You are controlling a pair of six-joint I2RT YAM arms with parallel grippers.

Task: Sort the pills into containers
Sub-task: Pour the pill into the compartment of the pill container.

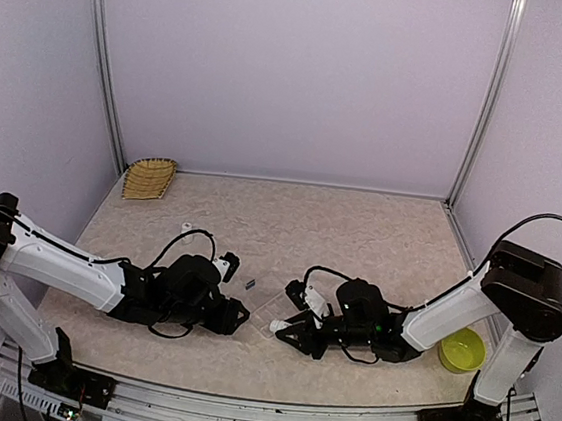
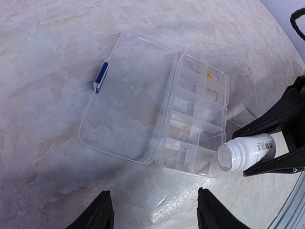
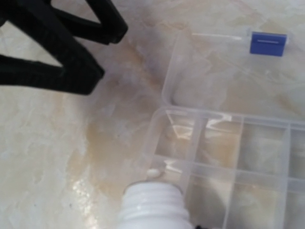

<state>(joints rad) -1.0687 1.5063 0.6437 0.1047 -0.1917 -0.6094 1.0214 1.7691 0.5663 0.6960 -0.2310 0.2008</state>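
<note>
organizer box (image 1: 269,305), clear plastic and oblong, lies open on the beige marbled table (image 1: 359,229), in its near half, between my two arms. its flat lid (image 2: 128,95) is folded out toward my left arm, with a blue latch (image 2: 100,76) on the lid's outer rim. the half with the small cells (image 2: 190,136) lies on the side toward my right arm. one orange-yellow pill (image 2: 209,75) sits in a cell near the end away from the bottle. my right gripper (image 2: 239,152) is closed around a small white bottle (image 2: 250,150), uncapped and held tipped on its side, with its open mouth at the corner of the celled half. in the right wrist view a pale pill (image 3: 153,172) sits right at the bottle's mouth, against the rim of the corner cell; i cannot tell whether it rests on the rim or inside the cell. my left gripper (image 2: 155,210) hovers low just beside the lid, its jaws partly open and holding nothing. a woven basket (image 1: 151,177) sits at the back left corner of the table, a yellow-green bowl (image 1: 461,350) sits at the right beside my right arm, and a small white round thing (image 1: 187,226) lies behind my left arm.
</note>
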